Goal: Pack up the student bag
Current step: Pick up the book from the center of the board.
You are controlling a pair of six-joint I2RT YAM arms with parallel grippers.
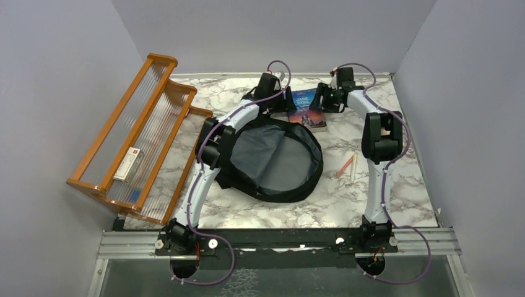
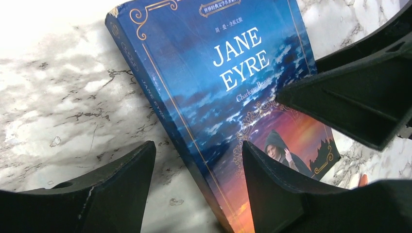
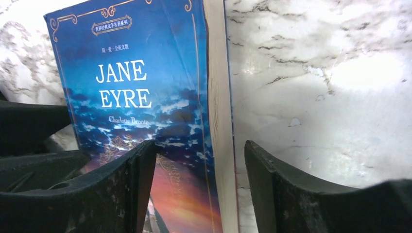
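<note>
The student bag (image 1: 272, 158), black with its grey lining showing, lies open and flat in the middle of the table. Just beyond it lies a blue "Jane Eyre" book (image 1: 306, 106), cover up. My left gripper (image 1: 282, 99) stands open at the book's left side; in the left wrist view the gripper (image 2: 199, 160) straddles the spine of the book (image 2: 218, 97), one finger over the table and one over the cover. My right gripper (image 1: 325, 98) stands open at the right side; in the right wrist view the gripper (image 3: 200, 155) straddles the page edge of the book (image 3: 145, 97).
An orange rack (image 1: 133, 136) with ribbed clear panels leans at the table's left and holds a small box (image 1: 128, 164). An orange pen (image 1: 345, 166) and a white pen (image 1: 353, 168) lie right of the bag. Grey walls close in on three sides.
</note>
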